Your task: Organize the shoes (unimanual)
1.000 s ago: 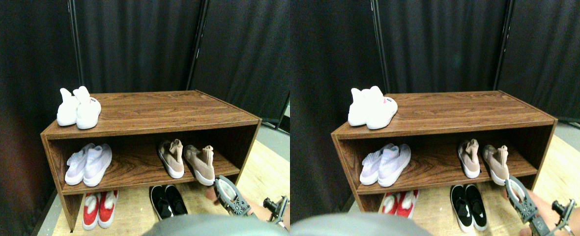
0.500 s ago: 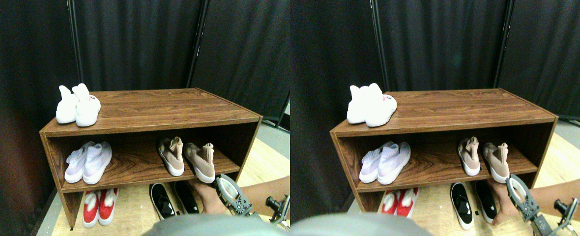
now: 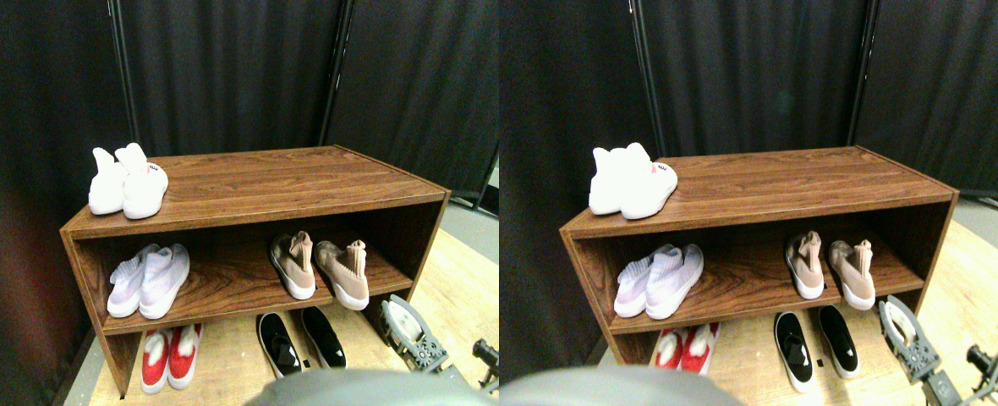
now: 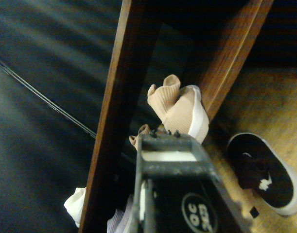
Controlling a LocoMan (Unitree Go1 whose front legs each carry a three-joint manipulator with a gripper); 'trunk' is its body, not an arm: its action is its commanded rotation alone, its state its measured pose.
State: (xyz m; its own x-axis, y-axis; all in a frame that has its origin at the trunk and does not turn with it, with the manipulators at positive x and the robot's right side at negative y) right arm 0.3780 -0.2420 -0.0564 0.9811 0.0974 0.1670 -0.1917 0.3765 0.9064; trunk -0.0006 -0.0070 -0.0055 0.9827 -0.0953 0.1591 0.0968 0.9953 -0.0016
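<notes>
Hovering low beside the shelf's right end, the right gripper is facing the splayed pink sock-shoe up-left, heel-inward; jaw state unclear.

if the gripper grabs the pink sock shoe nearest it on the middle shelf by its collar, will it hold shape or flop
The collar would probably flop: on the pink sock shoe it is thin ribbed knit that already looks wavy in the wrist view. The white sole looks stiffer, so it should slide flat along the shelf. Being small and knit, it is likely light.
</notes>
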